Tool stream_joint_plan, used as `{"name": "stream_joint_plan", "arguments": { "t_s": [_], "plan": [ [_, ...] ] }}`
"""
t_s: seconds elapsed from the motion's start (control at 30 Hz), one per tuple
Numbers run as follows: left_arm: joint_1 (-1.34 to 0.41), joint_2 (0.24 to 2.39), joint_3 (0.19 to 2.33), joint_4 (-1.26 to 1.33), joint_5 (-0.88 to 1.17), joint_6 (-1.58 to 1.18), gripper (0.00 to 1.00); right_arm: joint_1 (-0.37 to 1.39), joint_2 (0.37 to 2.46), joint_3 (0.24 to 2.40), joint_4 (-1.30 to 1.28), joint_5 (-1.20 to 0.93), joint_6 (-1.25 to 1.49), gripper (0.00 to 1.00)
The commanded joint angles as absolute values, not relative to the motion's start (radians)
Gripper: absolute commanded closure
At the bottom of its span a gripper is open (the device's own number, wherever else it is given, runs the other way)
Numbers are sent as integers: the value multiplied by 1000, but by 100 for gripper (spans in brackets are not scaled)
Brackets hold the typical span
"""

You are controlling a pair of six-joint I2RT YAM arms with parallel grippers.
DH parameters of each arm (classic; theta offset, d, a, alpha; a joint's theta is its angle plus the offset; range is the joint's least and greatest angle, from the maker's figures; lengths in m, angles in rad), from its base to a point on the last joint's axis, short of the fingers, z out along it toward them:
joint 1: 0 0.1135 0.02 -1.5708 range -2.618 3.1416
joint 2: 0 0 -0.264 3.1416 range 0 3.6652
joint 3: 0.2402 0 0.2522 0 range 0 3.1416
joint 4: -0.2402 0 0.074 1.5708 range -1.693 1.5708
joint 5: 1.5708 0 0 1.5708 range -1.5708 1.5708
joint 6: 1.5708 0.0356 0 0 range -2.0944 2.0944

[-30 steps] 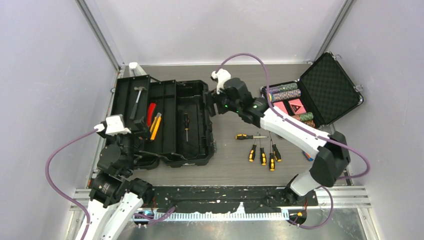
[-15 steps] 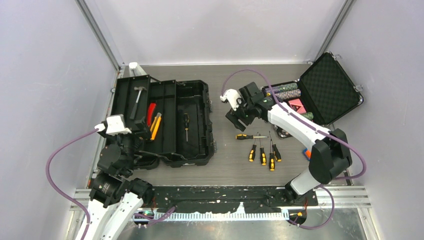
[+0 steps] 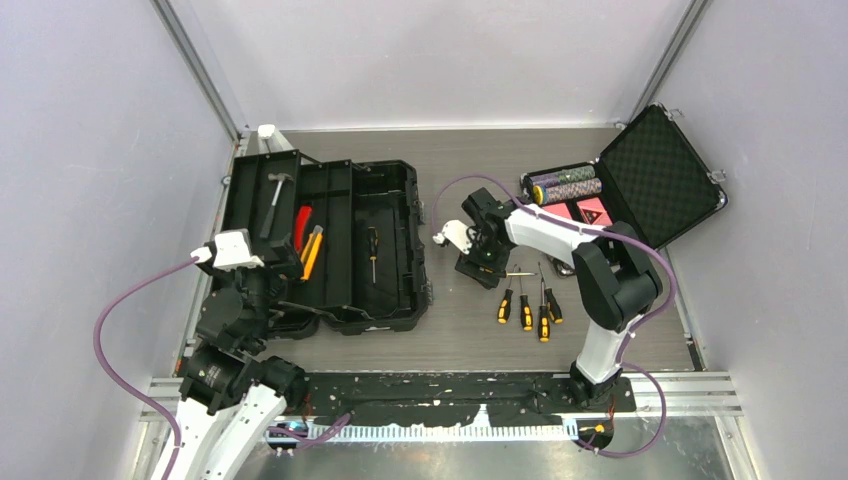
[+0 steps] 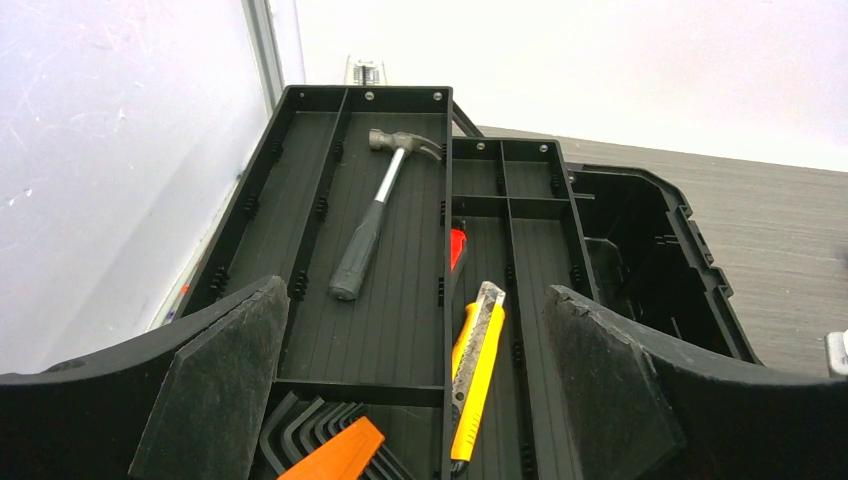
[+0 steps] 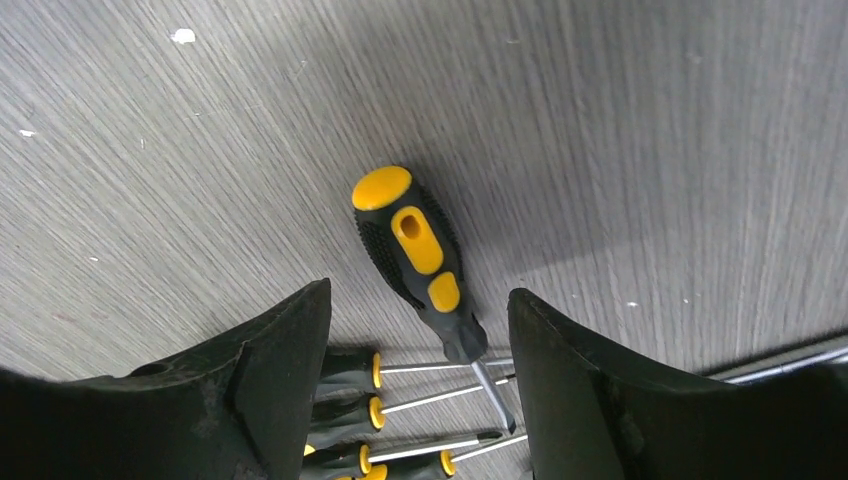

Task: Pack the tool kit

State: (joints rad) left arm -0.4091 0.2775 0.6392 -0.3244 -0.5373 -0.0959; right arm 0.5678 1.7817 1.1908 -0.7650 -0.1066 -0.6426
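While my right gripper (image 5: 418, 330) hangs over the middle of the grey wood-grain tabletop (image 3: 455, 335), its jaws stand open astride the yellow-and-black-handled screwdriver (image 5: 415, 240), gripping nothing. Toward the left edge, the large black plastic toolbox (image 3: 392, 195) lies open. My left gripper (image 4: 417, 320), spread wide and empty, hovers over its near end.

Toolbox (image 3: 392, 300) open on left of table (image 3: 460, 340). Inside: hammer (image 3: 275, 200) far left, red pliers (image 3: 302, 228), yellow tool (image 3: 312, 253), boxed screwdriver (image 3: 372, 253) in right tray. My right gripper (image 3: 480, 268) points down just right of toolbox, over handle end of lone screwdriver (image 3: 522, 273). Four more screwdrivers (image 3: 526, 312) in row, just nearer. My left gripper (image 3: 266, 284) at toolbox's near-left corner. Chip case (image 3: 650, 180) open, far right.
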Motion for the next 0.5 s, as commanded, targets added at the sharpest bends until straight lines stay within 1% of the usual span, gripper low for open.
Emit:
{"name": "stream_joint_plan", "arguments": {
  "t_s": [0.0,0.1,0.23,0.3,0.33,0.37,0.4,0.43,0.47],
  "plan": [
    [-402,287,637,-265,-531,-90,0,587,1797,1185,-763,-111,-699,31],
    [-402,287,637,-267,-531,-88,0,587,1823,1177,-743,-86,-711,34],
    [-402,285,636,-266,-531,-87,0,587,1846,1180,-724,-60,-741,40],
    [-402,285,635,-266,-529,-87,0,587,1857,1189,-712,-49,-753,46],
    [-402,286,635,-265,-529,-87,0,586,1867,1194,-711,-41,-756,52],
    [-402,285,636,-265,-529,-87,0,586,1872,1204,-710,-35,-763,56],
    [-402,285,635,-264,-531,-87,0,586,1881,1210,-710,-22,-766,64],
    [-402,285,636,-264,-531,-86,0,586,1883,1222,-711,-14,-772,68],
    [-402,285,634,-264,-531,-86,0,585,1885,1229,-711,-7,-776,69]
  ]
}}
